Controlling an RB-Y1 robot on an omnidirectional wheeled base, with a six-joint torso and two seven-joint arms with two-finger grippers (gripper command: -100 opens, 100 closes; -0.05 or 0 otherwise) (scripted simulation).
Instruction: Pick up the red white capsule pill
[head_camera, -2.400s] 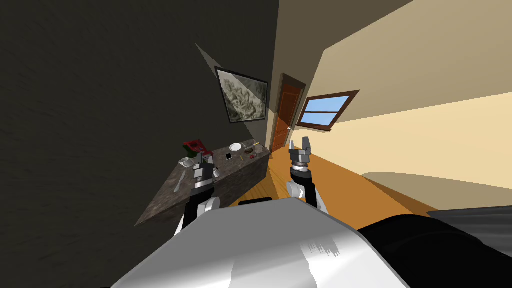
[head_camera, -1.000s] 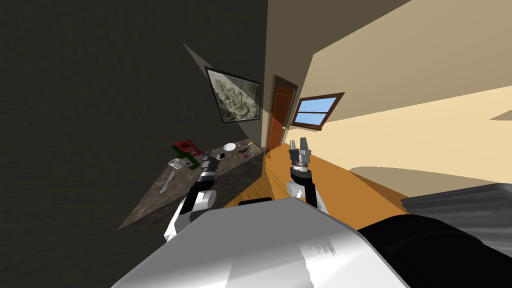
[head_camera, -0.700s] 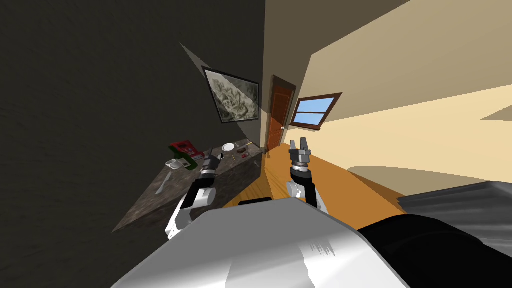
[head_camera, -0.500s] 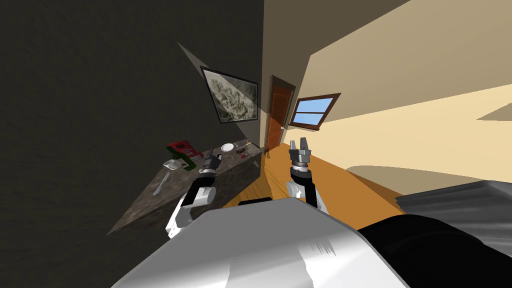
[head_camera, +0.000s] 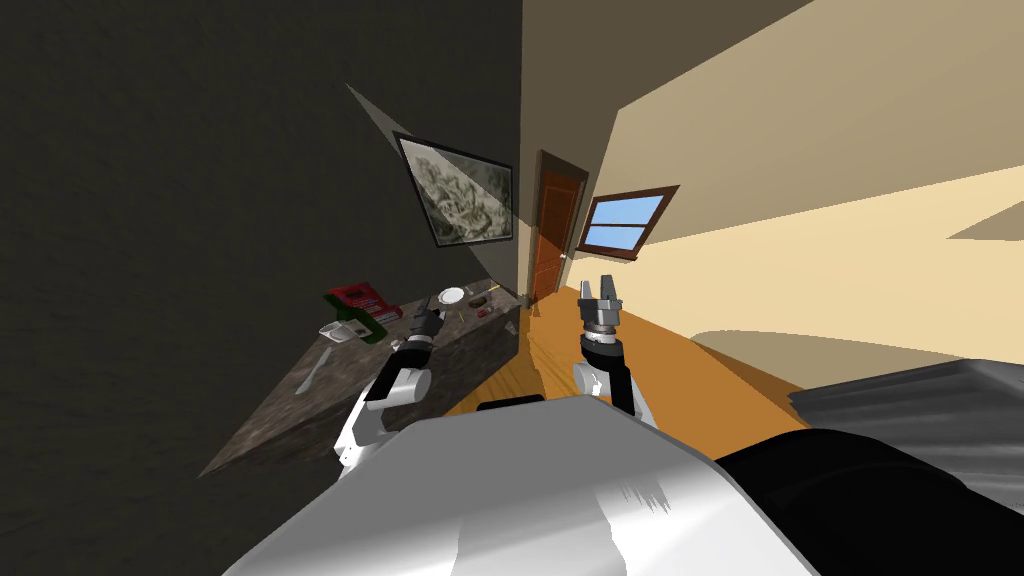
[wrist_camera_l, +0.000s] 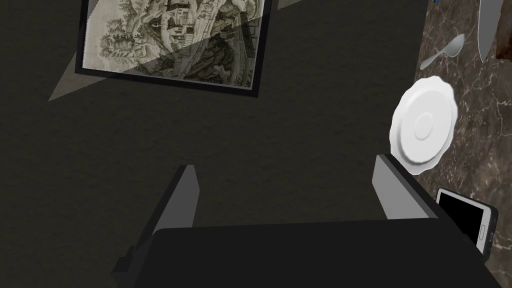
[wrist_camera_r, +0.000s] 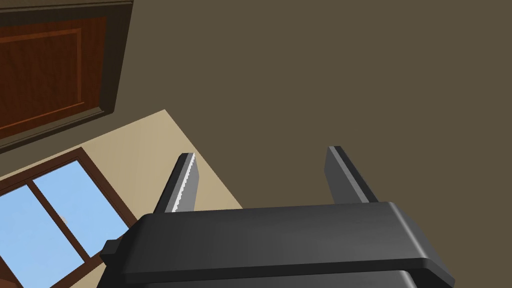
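Marbled surface (head_camera: 285, 415) holds a red speck (head_camera: 484, 312), likely the pill: tip your spread left jaws down past the phone (wrist_camera_l: 467, 220) onto it; right jaws spread.

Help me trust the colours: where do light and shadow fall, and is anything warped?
Head view: the wide lens splays straight edges; a lit wedge crosses the framed picture on the dark wall. Left wrist view: the same light band on it. Right wrist view: shaded brown wall meets lit cream.
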